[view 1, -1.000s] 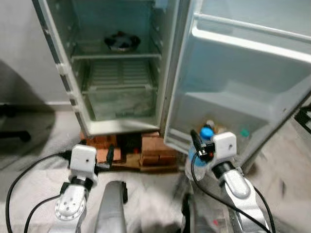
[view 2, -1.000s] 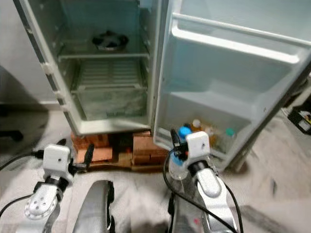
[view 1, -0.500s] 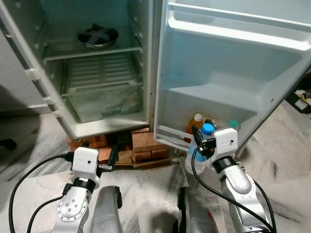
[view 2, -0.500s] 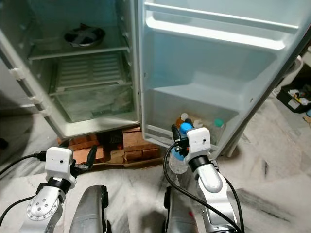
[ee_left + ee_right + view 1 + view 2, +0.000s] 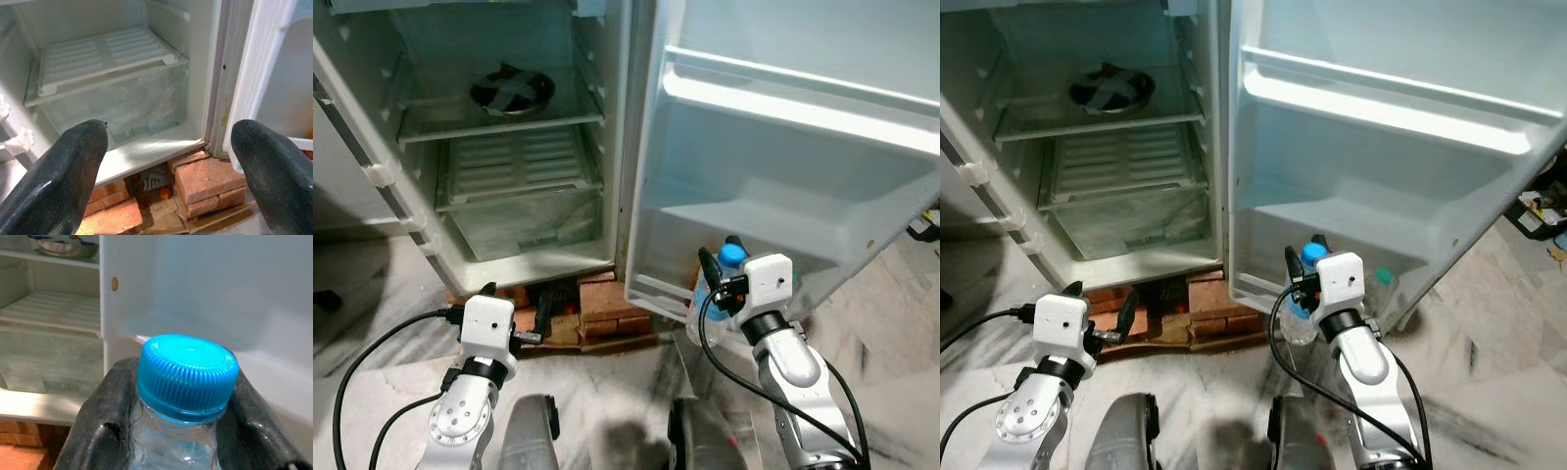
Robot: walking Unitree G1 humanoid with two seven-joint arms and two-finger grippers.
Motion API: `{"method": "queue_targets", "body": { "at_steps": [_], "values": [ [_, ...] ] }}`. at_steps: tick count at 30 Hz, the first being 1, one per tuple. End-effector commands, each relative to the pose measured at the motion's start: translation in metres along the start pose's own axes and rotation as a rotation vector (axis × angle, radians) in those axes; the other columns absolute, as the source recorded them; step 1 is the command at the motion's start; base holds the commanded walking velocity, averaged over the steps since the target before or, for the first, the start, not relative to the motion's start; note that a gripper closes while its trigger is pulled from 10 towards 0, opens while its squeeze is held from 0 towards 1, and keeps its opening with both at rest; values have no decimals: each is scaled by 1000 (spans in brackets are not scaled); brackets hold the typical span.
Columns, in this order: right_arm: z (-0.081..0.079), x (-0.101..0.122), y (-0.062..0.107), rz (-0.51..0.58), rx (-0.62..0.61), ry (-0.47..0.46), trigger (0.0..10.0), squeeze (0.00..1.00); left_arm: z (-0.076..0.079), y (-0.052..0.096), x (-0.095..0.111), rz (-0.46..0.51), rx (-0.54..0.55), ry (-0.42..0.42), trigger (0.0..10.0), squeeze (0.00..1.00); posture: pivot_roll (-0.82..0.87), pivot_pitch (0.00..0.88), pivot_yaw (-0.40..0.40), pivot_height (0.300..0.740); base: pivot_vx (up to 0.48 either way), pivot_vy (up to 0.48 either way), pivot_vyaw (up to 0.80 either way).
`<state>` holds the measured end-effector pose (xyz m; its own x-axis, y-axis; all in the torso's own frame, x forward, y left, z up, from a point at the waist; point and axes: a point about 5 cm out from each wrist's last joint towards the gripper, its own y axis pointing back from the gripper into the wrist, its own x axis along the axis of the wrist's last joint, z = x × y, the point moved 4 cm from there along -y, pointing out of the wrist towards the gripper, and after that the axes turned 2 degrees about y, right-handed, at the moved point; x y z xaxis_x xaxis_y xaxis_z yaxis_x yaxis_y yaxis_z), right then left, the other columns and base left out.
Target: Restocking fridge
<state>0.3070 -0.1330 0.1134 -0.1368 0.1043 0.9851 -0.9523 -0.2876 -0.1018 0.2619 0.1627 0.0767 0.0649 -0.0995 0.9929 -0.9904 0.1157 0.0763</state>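
Right gripper (image 5: 181, 431) clamped on a clear water bottle (image 5: 182, 440) just under its blue cap (image 5: 188, 377), held low in front of the open fridge door's (image 5: 783, 186) bottom shelf (image 5: 1263, 284); head views show a teal-capped item (image 5: 1383, 277) there. Left gripper (image 5: 168, 161) empty, fingers (image 5: 63, 171) spread wide, facing bricks (image 5: 205, 183) under the fridge (image 5: 460, 250). Farther in, crisper drawer (image 5: 117, 105), then a bowl (image 5: 512, 90) on the upper shelf.

Silver arms, white wrist blocks, black cables
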Motion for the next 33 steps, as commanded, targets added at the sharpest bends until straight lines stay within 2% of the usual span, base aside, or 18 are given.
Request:
{"method": "queue_targets", "body": {
  "at_steps": [1,5,26,33],
  "values": [
    [0,2,0,18,13,3,10000,0,3,-1,1,1,-11,1,10000,0,28,112,-31,607,255,0,0],
    [-4,6,0,32,45,34,10000,0,3,-2,1,2,-11,1,10000,0,28,110,-31,607,258,0,0],
    [-11,9,-1,54,84,35,10000,0,6,-3,1,4,-26,-1,10000,0,26,109,-28,607,290,0,0],
    [-21,10,1,62,149,19,10000,0,6,-3,0,-1,-25,2,10000,0,25,110,-27,607,0,0,159]
  ]
}}
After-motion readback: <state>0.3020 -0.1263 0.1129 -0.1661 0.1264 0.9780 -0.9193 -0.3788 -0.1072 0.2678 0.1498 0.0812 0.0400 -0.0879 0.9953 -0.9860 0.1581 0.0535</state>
